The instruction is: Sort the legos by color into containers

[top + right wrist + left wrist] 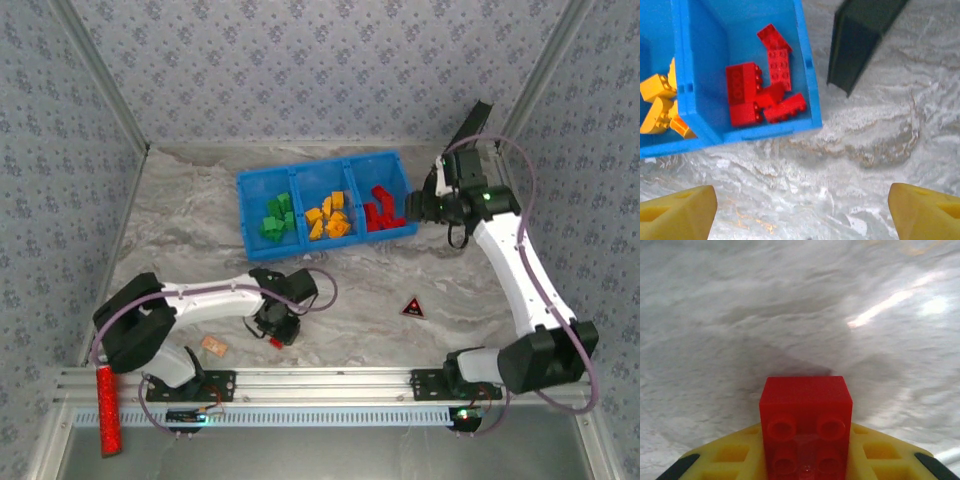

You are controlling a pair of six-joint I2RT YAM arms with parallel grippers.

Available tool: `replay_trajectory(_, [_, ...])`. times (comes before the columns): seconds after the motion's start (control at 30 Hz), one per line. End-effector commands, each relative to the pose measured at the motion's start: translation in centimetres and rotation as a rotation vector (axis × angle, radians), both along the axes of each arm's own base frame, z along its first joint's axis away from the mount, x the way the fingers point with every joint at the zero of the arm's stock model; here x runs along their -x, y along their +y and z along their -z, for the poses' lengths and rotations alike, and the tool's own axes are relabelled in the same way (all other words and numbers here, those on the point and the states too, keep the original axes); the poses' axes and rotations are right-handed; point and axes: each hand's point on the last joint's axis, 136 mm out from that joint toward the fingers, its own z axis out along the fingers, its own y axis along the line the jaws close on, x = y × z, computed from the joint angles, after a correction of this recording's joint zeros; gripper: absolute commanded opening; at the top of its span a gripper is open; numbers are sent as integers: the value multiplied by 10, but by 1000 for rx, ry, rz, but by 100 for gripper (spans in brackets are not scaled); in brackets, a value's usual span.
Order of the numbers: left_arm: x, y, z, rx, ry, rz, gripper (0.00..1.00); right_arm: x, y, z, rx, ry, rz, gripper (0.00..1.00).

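L gripper [807,462] pinches a red lego [806,405] over the marbled worktop [790,315], while R gripper [801,212] hangs spread wide nr the blue bin [808,75] compartment [735,30] w/ red legos [742,82].

black triangle [412,308]: right of centre | red glittery cylinder [107,411]: near-left corner | black panel [860,35]: far right, perhaps leaning

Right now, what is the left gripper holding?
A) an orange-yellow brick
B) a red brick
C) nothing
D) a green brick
B: the left wrist view shows a red brick clamped between the yellow fingers of the left gripper.
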Motion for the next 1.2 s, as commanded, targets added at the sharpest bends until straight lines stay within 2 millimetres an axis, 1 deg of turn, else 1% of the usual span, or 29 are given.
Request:
replay_trajectory(0.0, [-22, -39, -46, 111, 0, 25, 32, 26, -8, 11, -52, 39, 47, 91])
replay_trajectory(0.07, [-45, -61, -74, 172, -43, 25, 32, 34, -13, 16, -71, 43, 74, 91])
replay_trajectory(0.1, [-58, -72, -87, 203, -67, 18, 32, 40, -16, 25, -83, 60, 87, 91])
replay_trajectory(0.13, [-73, -87, -103, 245, -100, 13, 32, 44, -18, 28, -92, 62, 101, 91])
replay_trajectory(0.17, [-86, -99, -115, 279, -130, 14, 32, 46, -20, 31, -98, 64, 113, 91])
replay_trajectory(0.23, [-118, -131, -139, 349, -205, 23, 32, 50, -25, 34, -106, 54, 137, 92])
replay_trajectory(0.33, [-163, -177, -166, 428, -306, 41, 33, 51, -34, 38, -123, 42, 176, 92])
replay_trajectory(0.43, [-202, -214, -187, 478, -391, 39, 32, 48, -38, 36, -136, 28, 189, 92])
replay_trajectory(0.53, [-233, -241, -187, 485, -451, 39, 33, 44, -41, 37, -145, 14, 201, 92])
replay_trajectory(0.63, [-261, -260, -180, 496, -498, 15, 33, 41, -42, 38, -152, 1, 208, 93])
replay_trajectory(0.73, [-282, -272, -166, 514, -522, -24, 35, 42, -42, 43, -157, 7, 208, 93])
replay_trajectory(0.8, [-291, -275, -154, 511, -536, -44, 36, 43, -42, 43, -156, 8, 204, 93])
replay_trajectory(0.87, [-296, -275, -146, 510, -529, -58, 40, 46, -43, 44, -156, 10, 205, 93])
replay_trajectory(0.97, [-297, -274, -143, 505, -527, -47, 49, 50, -44, 44, -155, 10, 207, 93])
replay_trajectory(1.03, [-297, -274, -145, 508, -533, -37, 57, 50, -45, 44, -154, 6, 208, 93])
replay_trajectory(1.07, [-298, -274, -147, 513, -536, -34, 60, 50, -45, 44, -154, 5, 209, 93])
replay_trajectory(1.17, [-299, -272, -159, 530, -546, -35, 61, 51, -44, 43, -162, 0, 208, 93])
